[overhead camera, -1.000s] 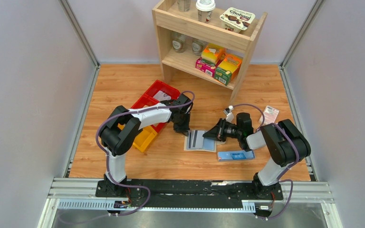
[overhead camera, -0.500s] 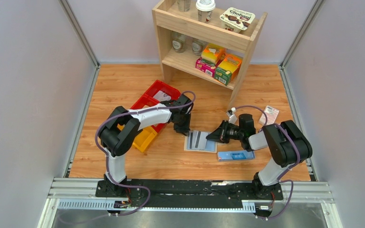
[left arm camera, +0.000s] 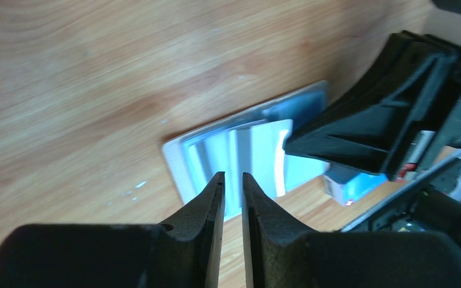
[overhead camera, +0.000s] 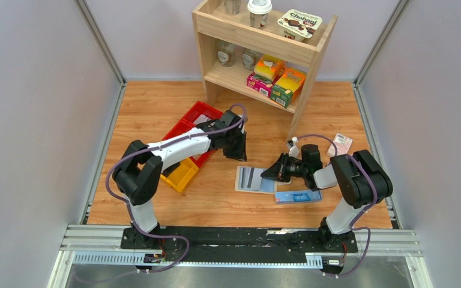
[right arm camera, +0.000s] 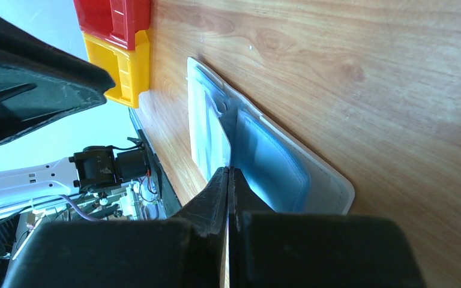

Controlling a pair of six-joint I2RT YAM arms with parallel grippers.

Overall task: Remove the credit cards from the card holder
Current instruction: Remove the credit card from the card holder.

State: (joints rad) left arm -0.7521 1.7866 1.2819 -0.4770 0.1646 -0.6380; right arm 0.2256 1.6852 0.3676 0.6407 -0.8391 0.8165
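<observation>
**Two arms meet over an open card holder**

We see the card holder lying open on the wooden surface, just below the centre of the overhead view, pale blue lining up. The left gripper hovers above its upper left edge, jaws a narrow slit apart, holding nothing. That arm reaches in from the left, past the red bins. The right gripper has its jaws pressed together, tips at the holder's middle. We cannot tell whether they pinch a card. Its arm lies low, stretched in from the right.
</observation>
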